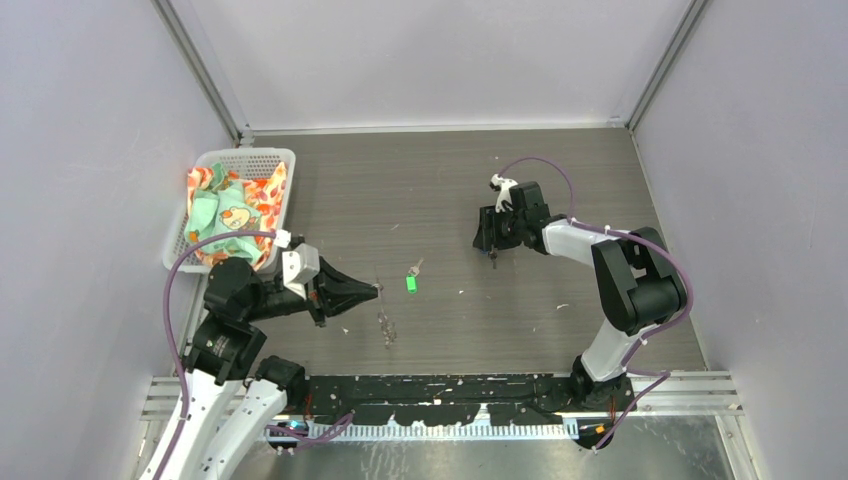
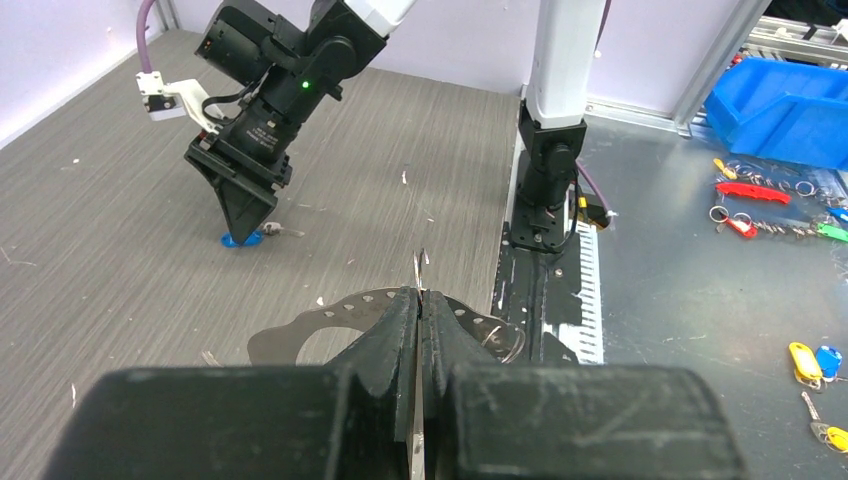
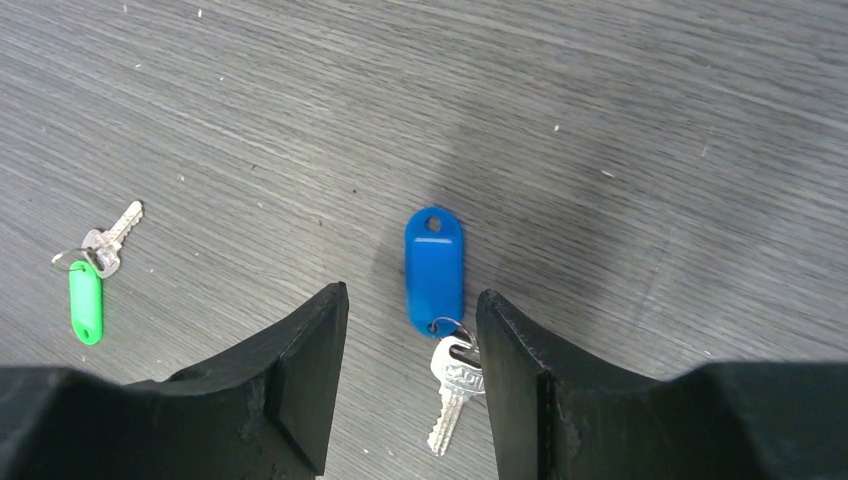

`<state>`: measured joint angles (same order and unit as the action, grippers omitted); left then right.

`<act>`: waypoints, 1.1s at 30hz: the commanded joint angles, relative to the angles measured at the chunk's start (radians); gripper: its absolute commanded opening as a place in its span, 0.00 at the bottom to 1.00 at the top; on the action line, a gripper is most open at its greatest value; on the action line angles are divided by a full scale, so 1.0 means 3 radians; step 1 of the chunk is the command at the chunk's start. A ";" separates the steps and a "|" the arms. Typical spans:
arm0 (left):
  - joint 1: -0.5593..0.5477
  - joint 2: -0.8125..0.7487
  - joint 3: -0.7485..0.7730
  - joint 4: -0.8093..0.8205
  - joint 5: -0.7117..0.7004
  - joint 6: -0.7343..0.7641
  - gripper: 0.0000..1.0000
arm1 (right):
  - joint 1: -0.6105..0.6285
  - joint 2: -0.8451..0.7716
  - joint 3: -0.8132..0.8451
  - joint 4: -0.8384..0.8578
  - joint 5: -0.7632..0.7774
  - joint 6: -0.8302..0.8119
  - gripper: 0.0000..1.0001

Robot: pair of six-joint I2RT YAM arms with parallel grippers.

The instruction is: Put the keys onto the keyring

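Note:
My left gripper is shut on a thin edge of the keyring, a grey metal loop with small holes that spreads out on both sides of the fingers. In the top view the keyring is a thin grey streak below the fingertips. The green-headed key lies on the table just right of that gripper. My right gripper is open and low over the blue-headed key. Its blue tag and silver blade lie between the fingers, untouched.
A white basket with colourful cloth stands at the back left. Purple walls close in the table on three sides. In the left wrist view a blue bin and several spare tagged keys lie on the metal bench beyond the table's edge.

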<state>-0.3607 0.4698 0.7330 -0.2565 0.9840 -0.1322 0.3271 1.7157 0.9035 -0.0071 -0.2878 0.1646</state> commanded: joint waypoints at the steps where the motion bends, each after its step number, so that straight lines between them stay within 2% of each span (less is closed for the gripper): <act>1: 0.0001 -0.0044 0.0133 0.0025 0.0033 -0.0043 0.01 | -0.0008 -0.0003 0.0080 0.0050 0.0132 0.0038 0.55; 14: 0.0001 -0.0047 0.0168 -0.0023 0.0034 0.0016 0.01 | -0.0004 -0.0067 -0.0051 -0.0247 -0.0003 0.0293 0.52; 22: 0.0001 -0.0047 0.0190 -0.0021 0.0038 0.0026 0.00 | 0.0036 -0.0308 -0.0371 -0.0050 0.0056 0.0713 0.48; 33: 0.0001 -0.0028 0.0218 -0.0019 0.0034 0.0049 0.01 | 0.0721 -0.0506 -0.0692 0.0381 0.0594 0.1332 0.47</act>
<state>-0.3607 0.4587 0.7517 -0.2893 0.9867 -0.1230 0.4858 1.5970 0.7151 0.0803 -0.2092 0.4698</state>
